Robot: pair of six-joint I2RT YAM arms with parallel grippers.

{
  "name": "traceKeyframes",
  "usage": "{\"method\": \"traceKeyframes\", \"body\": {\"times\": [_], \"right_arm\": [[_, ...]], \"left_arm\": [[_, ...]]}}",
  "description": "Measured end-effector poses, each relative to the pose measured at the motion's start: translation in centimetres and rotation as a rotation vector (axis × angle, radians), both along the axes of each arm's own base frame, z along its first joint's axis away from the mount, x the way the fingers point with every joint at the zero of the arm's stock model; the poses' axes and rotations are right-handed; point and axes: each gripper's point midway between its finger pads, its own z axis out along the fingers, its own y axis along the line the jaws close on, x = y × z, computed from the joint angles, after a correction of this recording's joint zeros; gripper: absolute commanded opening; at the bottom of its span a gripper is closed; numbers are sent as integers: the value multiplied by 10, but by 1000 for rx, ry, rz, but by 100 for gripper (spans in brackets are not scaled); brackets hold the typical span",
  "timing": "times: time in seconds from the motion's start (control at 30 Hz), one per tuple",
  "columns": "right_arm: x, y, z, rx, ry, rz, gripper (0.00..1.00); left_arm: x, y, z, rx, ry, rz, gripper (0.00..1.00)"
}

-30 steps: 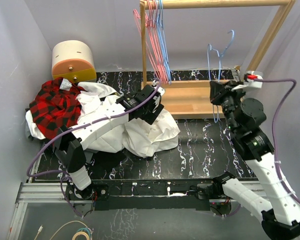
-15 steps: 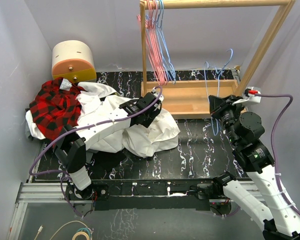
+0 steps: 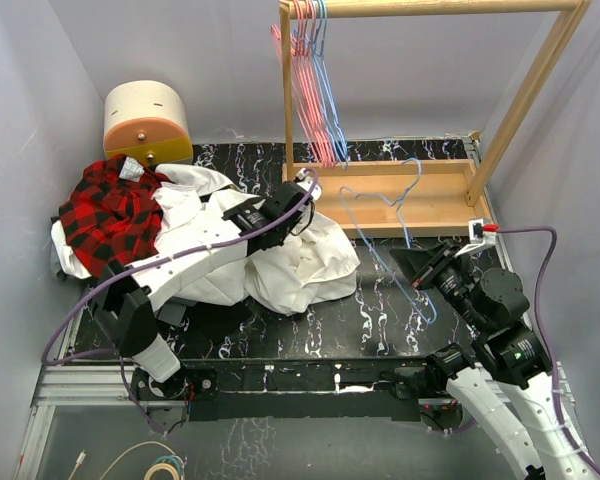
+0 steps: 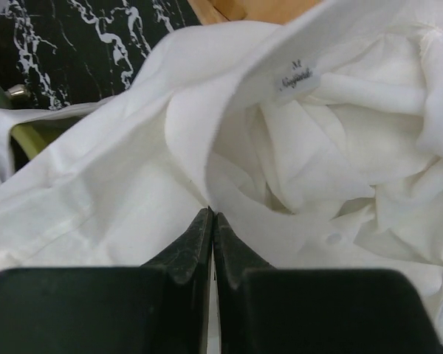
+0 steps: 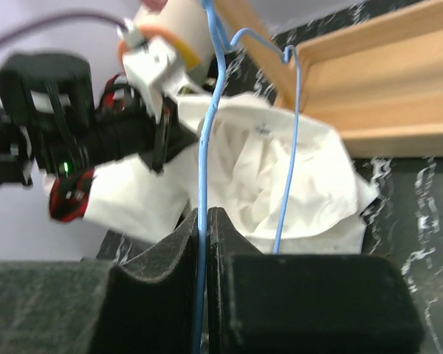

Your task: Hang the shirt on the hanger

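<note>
The white shirt [image 3: 305, 262] lies crumpled on the black marbled table, left of centre. In the left wrist view the shirt [image 4: 303, 169] fills the frame, its neck label facing up. My left gripper [image 4: 211, 215] is shut on a fold of the shirt just below the collar, and from above this left gripper [image 3: 302, 212] rests on the heap's far side. My right gripper [image 5: 204, 215] is shut on one wire of the light-blue hanger [image 5: 204, 140]. From above, the hanger [image 3: 408, 228] hangs tilted over the table, right of the shirt, with the right gripper [image 3: 412, 264] at its lower part.
A red-and-black plaid garment [image 3: 110, 212] lies at the left on the shirt's edge. A cream and orange cylinder [image 3: 146, 122] stands behind it. A wooden rack [image 3: 420, 195] at the back carries pink and blue hangers [image 3: 310, 85] on its rail. Walls close in left and right.
My left gripper has closed on the shirt fold. The right arm has carried the blue hanger away from the rack, nearer and leftward over the table.
</note>
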Motion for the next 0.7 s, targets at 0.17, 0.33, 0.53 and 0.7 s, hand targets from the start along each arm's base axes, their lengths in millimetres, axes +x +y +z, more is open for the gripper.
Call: {"method": "traceKeyframes", "body": {"times": [0.17, 0.33, 0.53, 0.7], "right_arm": [[-20, 24, -19, 55, 47, 166, 8], [-25, 44, -41, 96, 105, 275, 8], [-22, 65, -46, 154, 113, 383, 8], [-21, 72, -43, 186, 73, 428, 8]], "left_arm": [[9, 13, 34, -63, -61, 38, 0], [13, 24, 46, -85, -65, 58, 0], [7, 17, 53, -114, -24, 17, 0], [3, 6, 66, -162, -7, -24, 0]]}}
